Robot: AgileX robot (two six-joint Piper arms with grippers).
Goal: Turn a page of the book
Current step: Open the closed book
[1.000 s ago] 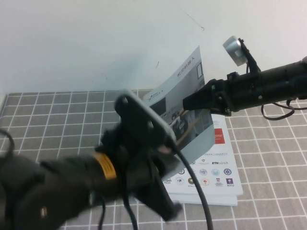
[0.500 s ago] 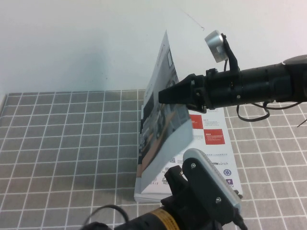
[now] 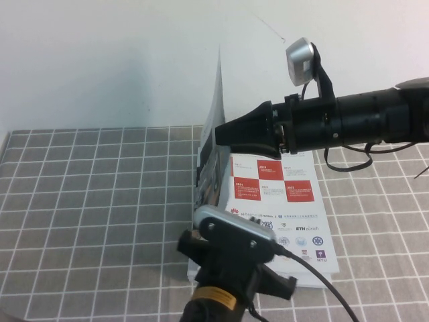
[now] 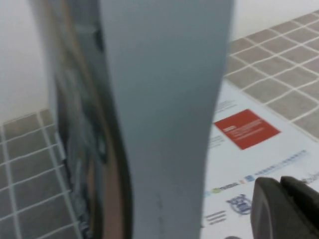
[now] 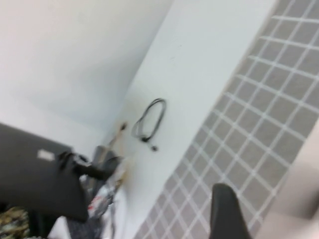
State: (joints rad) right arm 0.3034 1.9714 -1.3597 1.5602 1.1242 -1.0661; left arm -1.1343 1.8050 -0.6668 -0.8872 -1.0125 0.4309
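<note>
The book (image 3: 281,208) lies open on the tiled table, showing the inside page with red squares and logos (image 4: 246,130). The page (image 3: 214,127), its cover leaf, stands nearly upright along the book's left edge. It fills the middle of the left wrist view (image 4: 159,114), robot photo on its left face. My right gripper (image 3: 223,135) reaches in from the right and is open at the page's upper edge; one dark finger (image 5: 227,214) shows beside the pale leaf (image 5: 299,199). My left gripper (image 4: 285,210) is shut and empty, low at the book's front edge.
My left arm's camera housing (image 3: 233,231) rises at the front centre and covers the book's near left corner. The right arm (image 3: 362,121) spans above the book's far side. Grey tiled surface (image 3: 100,194) lies to the left, and a white wall stands behind it.
The right gripper has moved left and lifted the page from a slant to nearly upright, uncovering the red squares. The left arm has swung from the left to the book's front centre.
</note>
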